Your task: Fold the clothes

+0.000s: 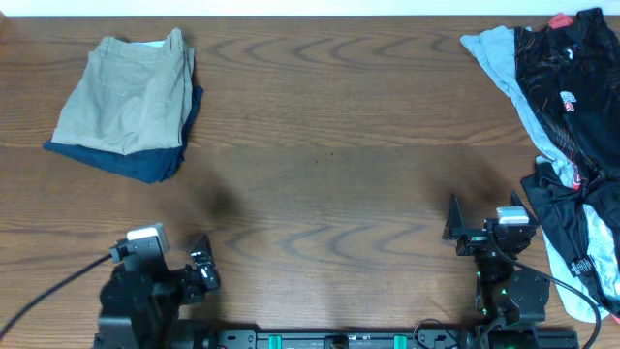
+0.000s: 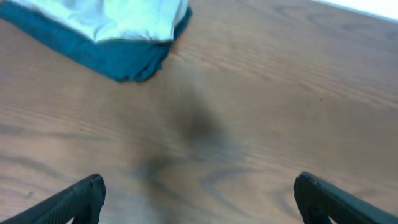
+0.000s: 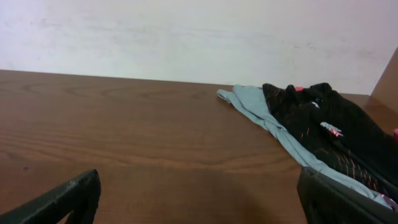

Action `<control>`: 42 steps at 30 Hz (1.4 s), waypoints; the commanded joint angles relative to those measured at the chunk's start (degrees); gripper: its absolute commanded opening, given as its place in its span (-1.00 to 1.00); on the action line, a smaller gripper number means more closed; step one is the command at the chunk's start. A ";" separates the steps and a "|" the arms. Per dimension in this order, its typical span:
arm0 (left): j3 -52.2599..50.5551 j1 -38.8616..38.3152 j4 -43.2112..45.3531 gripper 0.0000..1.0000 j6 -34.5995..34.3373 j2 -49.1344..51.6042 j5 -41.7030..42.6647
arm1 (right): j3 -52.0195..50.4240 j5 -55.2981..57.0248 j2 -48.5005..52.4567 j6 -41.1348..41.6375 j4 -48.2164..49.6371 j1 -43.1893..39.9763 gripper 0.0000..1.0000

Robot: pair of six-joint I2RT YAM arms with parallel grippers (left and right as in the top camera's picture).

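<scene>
The khaki shorts (image 1: pixel 121 102) lie folded on a blue garment (image 1: pixel 155 167), far left on the surface (image 1: pixel 329 145), stacked as finished; the 2 pairs of jaws stand wide and empty, probably free for the unfolded pile (image 1: pixel 572 116) opposite

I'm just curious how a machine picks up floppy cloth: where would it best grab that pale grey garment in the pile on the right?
Probably the loose end of the pale grey garment. It lies flat, pointing toward the middle of the table, clear of the black clothes that cover the rest. The open right gripper could come down from that bare side and pinch the edge without snagging anything else.
</scene>
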 commanded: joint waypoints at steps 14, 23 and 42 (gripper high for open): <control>-32.26 -0.28 49.09 0.96 2.80 -11.30 -1.57 | -0.07 0.48 -0.35 -0.70 -0.22 0.98 0.99; -36.61 -0.28 50.34 0.96 7.89 -11.32 -2.21 | -0.07 0.48 -0.35 -0.70 -0.22 0.98 0.99; -36.59 -0.28 50.23 0.96 7.39 -11.19 -1.11 | -0.07 0.48 -0.35 -0.70 -0.22 0.98 0.99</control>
